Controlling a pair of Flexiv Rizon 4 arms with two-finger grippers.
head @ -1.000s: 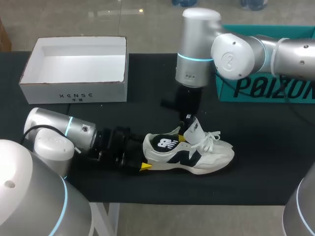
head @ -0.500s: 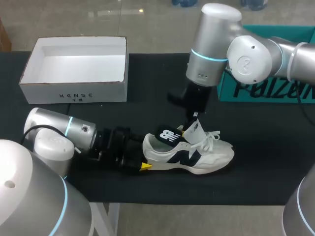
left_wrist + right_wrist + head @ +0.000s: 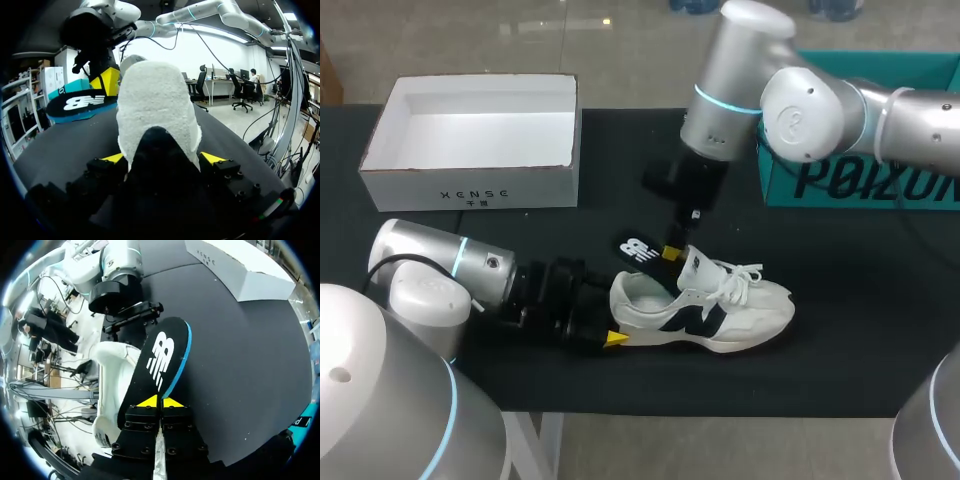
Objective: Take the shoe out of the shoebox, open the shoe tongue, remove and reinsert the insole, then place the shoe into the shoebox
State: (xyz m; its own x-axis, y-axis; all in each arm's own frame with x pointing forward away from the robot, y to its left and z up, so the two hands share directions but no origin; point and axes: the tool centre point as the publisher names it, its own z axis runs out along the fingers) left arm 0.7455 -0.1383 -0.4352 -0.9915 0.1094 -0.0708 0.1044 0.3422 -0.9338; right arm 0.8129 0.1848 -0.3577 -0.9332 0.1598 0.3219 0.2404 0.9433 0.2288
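Observation:
A white and navy sneaker lies on its sole on the black table, toe to the right. My left gripper is shut on its heel, one yellow-tipped finger on each side. My right gripper hangs just behind the shoe's opening, shut on the side of a black insole with a white logo and blue edge. The insole sticks out ahead of the right gripper, its front part still in the shoe and its heel end above the table. The tongue stands up over loose white laces.
An open white shoebox stands at the back left of the table. A teal box stands at the back right, behind my right arm. The table's front edge runs just in front of the shoe.
My right gripper has drawn the insole partly out of the shoe, up and to the left; its heel end is now above the opening, its front part still inside. The left arm and shoe have stayed put.

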